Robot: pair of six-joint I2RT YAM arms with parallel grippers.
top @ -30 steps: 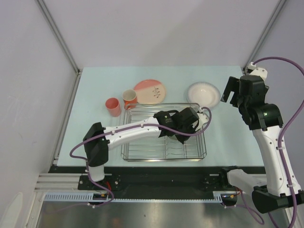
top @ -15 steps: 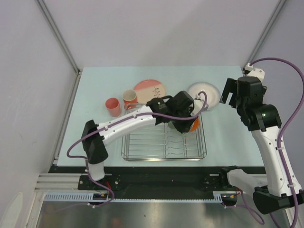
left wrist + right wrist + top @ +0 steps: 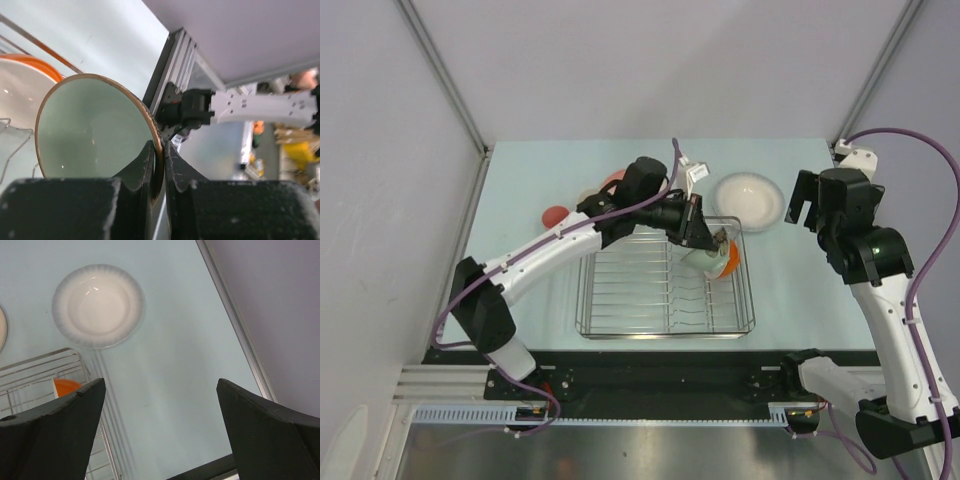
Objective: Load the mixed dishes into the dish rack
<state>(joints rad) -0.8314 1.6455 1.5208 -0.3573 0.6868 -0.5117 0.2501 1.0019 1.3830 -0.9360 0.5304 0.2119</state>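
My left gripper [image 3: 159, 162] is shut on the rim of the pale green bowl [image 3: 95, 130], one finger inside the bowl and one outside. The bowl stands on edge next to the orange bowl [image 3: 22, 92] at the far right end of the dish rack [image 3: 650, 300]. From above, the left gripper [image 3: 712, 240] hangs over that corner, by the orange bowl [image 3: 728, 260]. My right gripper [image 3: 160, 430] is open and empty over bare table, right of the rack [image 3: 45, 370]. The white shallow plate [image 3: 97, 305] lies beyond the rack.
The left arm partly hides the pink tumbler [image 3: 555, 212], the orange mug [image 3: 586, 195] and the pink-and-cream plate [image 3: 613, 180] behind the rack's left half. The white plate [image 3: 748, 198] sits just left of the right gripper [image 3: 804, 200]. Frame posts border the table.
The left arm swung its elbow up and toward the left, and its wrist turned toward the rack's far right corner. Its jaws closed the last bit onto the green bowl's rim. The right arm barely moved.
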